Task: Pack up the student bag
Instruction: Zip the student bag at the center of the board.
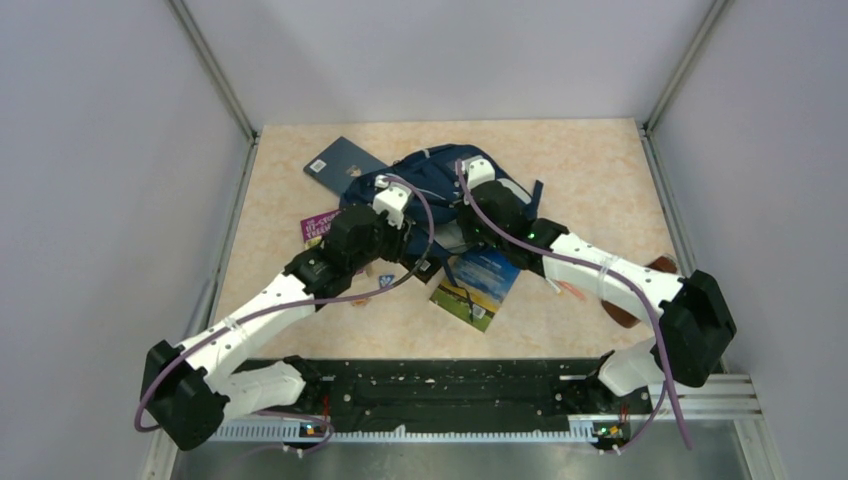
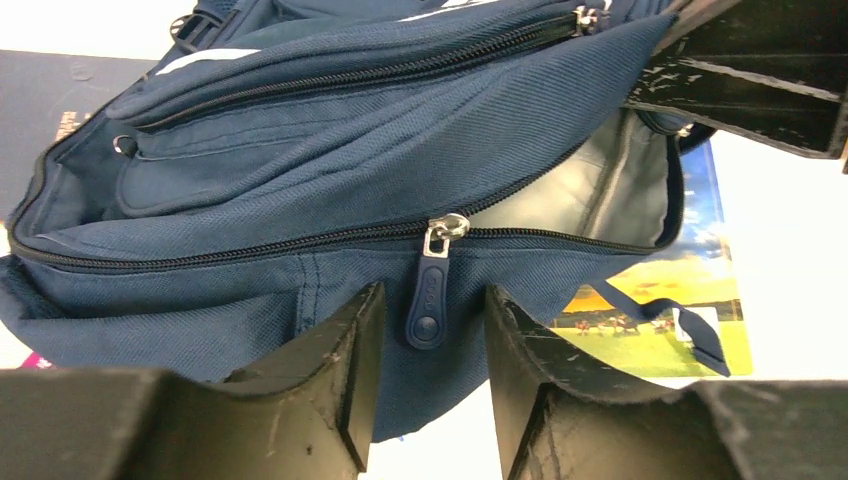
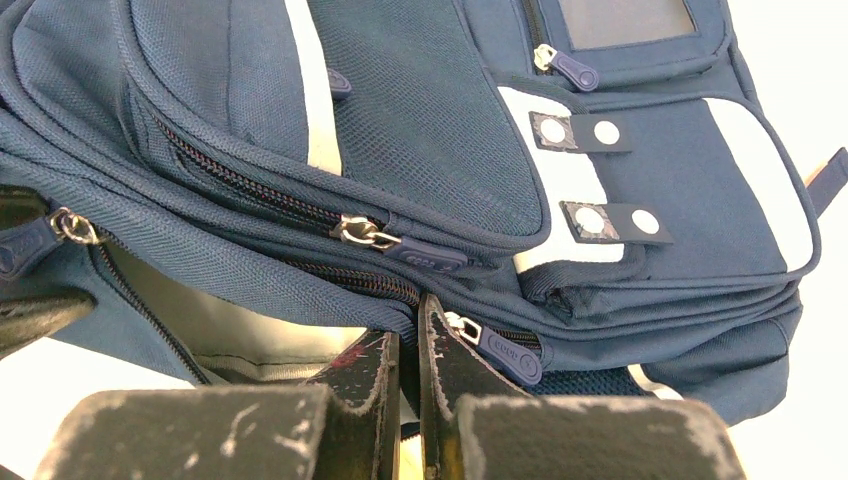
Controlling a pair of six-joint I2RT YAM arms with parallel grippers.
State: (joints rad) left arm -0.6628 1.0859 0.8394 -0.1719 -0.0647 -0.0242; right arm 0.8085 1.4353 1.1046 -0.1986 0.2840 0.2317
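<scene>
The student bag (image 1: 440, 185) is a navy backpack lying at the table's back centre, its main compartment unzipped and showing grey lining (image 2: 590, 190). My left gripper (image 1: 402, 243) is open at the bag's near edge. In the left wrist view its jaws (image 2: 432, 335) stand either side of a navy zipper pull (image 2: 427, 300) without touching it. My right gripper (image 1: 468, 228) is shut on the fabric rim of the bag's opening (image 3: 408, 345), holding it up. Another zipper pull (image 3: 510, 350) lies beside its right finger. The bag's front pockets and white patches (image 3: 560, 180) fill the right wrist view.
A dark blue book (image 1: 340, 165) lies partly under the bag at the back left. A purple booklet (image 1: 318, 228) lies left of my left arm. A book with a landscape cover (image 1: 478, 285) lies in front of the bag. A brown object (image 1: 660, 266) sits by the right arm.
</scene>
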